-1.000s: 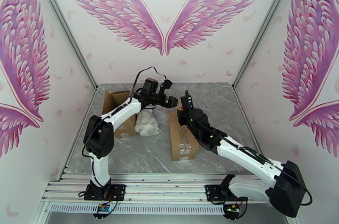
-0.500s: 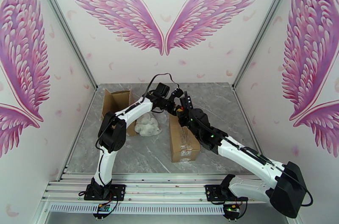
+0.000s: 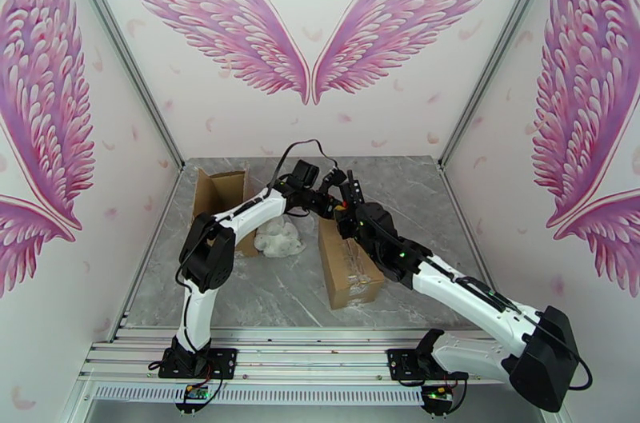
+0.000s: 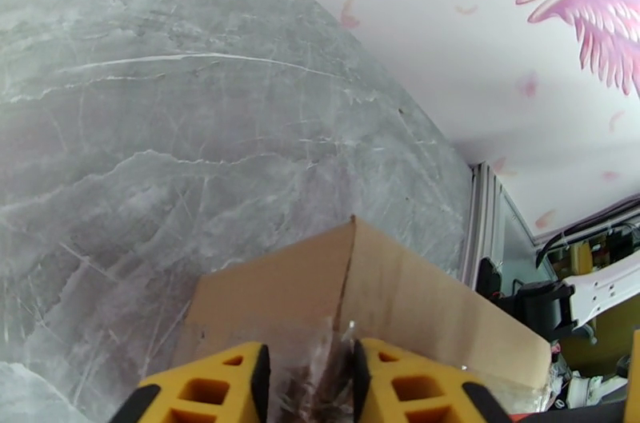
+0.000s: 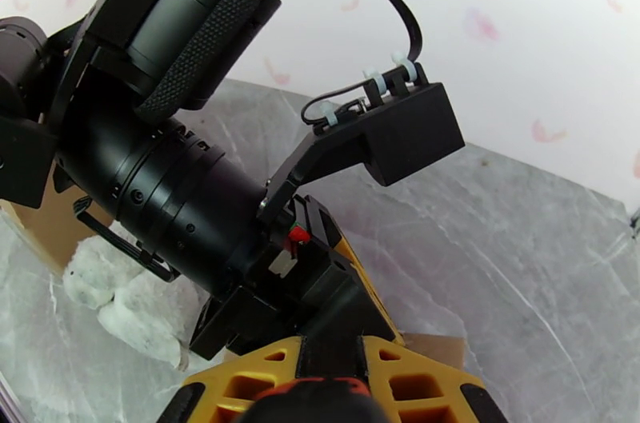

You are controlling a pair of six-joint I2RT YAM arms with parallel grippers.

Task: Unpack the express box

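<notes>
The box (image 3: 348,273) lies on the table (image 3: 264,297) near the middle, long axis running near to far and its near end skewed slightly right. Both arms are brought together over its far end, probably because that is where the seal is being worked loose. In the left wrist view the left fingers (image 4: 256,365) are seen nearly closed, with a crumpled strip of clear tape (image 4: 320,377) pinched between them just above the far top edge of the box. The grip is judged to be kept narrow so that the thin film does not slip while it is peeled. The right fingers (image 5: 284,365) are placed just to the right of the left gripper, over the same end of the box, seemingly to steady it against the pull. Something dark and reddish sits in the gap between them, but whether it is gripped, or how far they are parted, cannot be told. The box is thus directly under and just near of both sets of fingers, touched through its tape by the left. A second, opened carton (image 3: 218,193) and a white bundle (image 3: 278,239) are set aside at the left.
</notes>
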